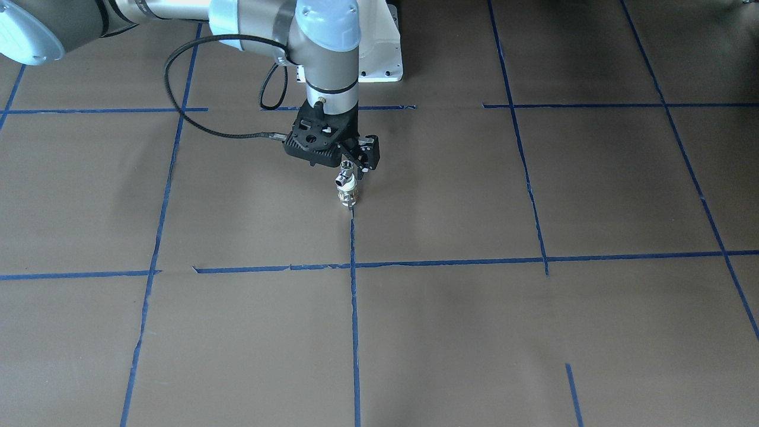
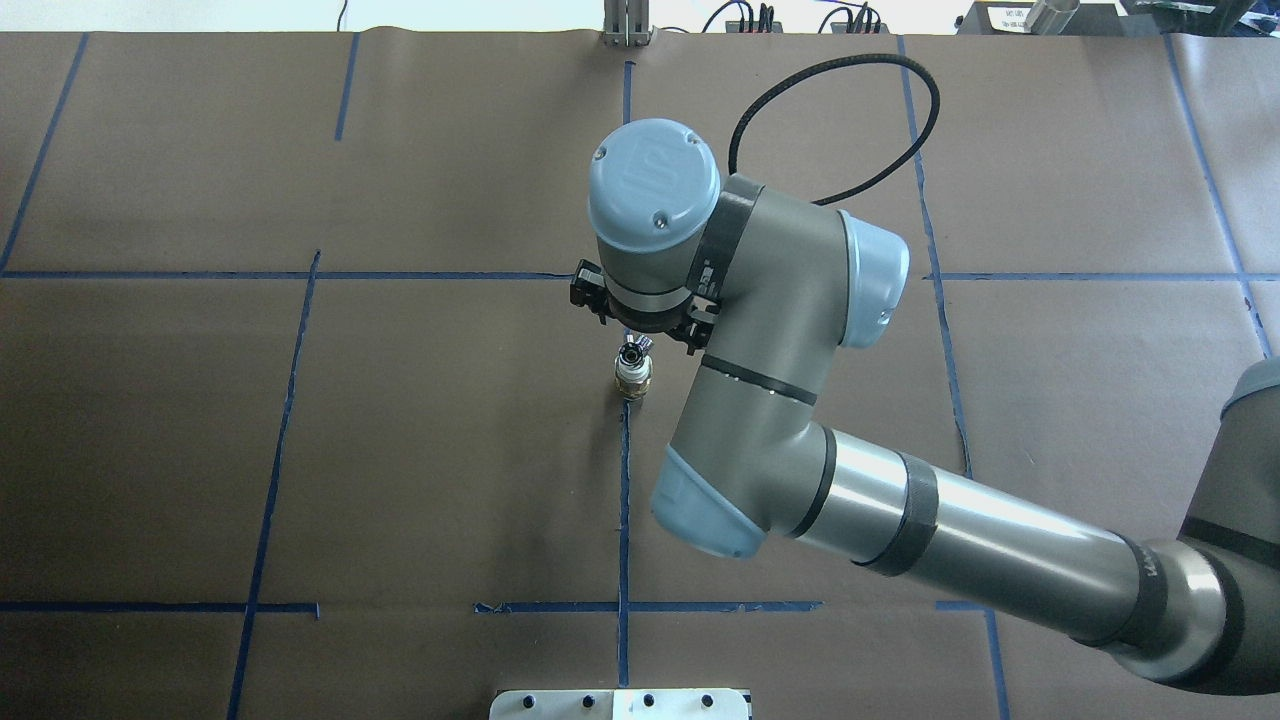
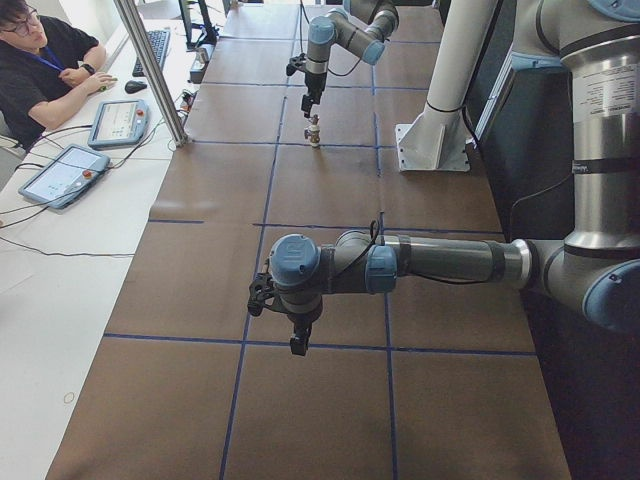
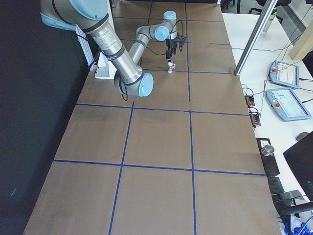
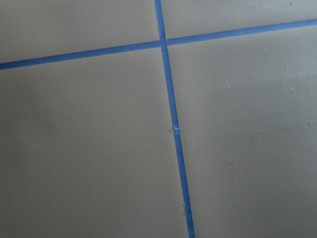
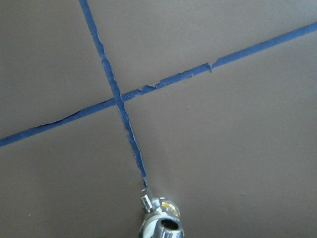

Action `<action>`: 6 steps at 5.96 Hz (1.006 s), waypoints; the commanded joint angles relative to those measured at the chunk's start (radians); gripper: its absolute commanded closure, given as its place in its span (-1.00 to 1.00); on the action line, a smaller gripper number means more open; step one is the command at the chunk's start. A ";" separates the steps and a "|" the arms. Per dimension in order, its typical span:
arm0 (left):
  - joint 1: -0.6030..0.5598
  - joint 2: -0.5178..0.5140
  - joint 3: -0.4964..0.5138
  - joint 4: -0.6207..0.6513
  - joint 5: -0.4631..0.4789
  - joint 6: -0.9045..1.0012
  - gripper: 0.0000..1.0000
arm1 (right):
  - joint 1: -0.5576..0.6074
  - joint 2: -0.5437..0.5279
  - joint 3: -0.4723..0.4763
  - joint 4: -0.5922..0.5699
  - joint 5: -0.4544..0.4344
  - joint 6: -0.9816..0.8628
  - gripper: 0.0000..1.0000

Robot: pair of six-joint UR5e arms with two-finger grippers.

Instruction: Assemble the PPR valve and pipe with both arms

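**Left to right across the table, taking the robot's own sides.**

**(a)** The left arm reaches out level over the half of the table nearer its left end. The left gripper hangs pointing down above the brown surface, about midway between the robot-side edge and the operators' edge. It carries nothing that can be seen. It appears only in the side view, so whether its claw is apart or together cannot be told. Its wrist view shows only bare surface and a crossing of blue tape lines.

**(b)** The PPR valve stands upright about halfway along the table and midway between the two long edges. It is well apart from every corner and sits partway along one tape line. The pipe sits directly on top of the valve, so the two form one short vertical stack.

**(c)** The right arm comes in from the robot-side edge toward the right end and bends down over the stack. The right gripper points straight down, just above and beside the top of the pipe. Its fingers are largely masked by the wrist. Its claw is apart, but whether it touches the pipe cannot be told.
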 commanded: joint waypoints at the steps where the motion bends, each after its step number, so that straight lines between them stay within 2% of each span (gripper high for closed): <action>1: 0.000 -0.001 0.006 0.001 0.002 -0.002 -1.00 | 0.172 -0.076 0.004 -0.002 0.205 -0.298 -1.00; 2: 0.000 -0.007 0.015 0.002 0.006 -0.017 -1.00 | 0.303 -0.148 0.004 -0.007 0.335 -0.552 -1.00; 4: 0.000 -0.008 0.012 0.002 0.010 -0.018 -1.00 | 0.515 -0.311 0.014 -0.008 0.379 -1.006 -1.00; 5: 0.000 -0.009 0.012 0.002 0.008 -0.021 -1.00 | 0.649 -0.431 0.008 -0.014 0.407 -1.350 -1.00; 6: 0.000 -0.011 0.009 0.000 0.008 -0.018 -1.00 | 0.753 -0.536 -0.001 -0.025 0.437 -1.598 -1.00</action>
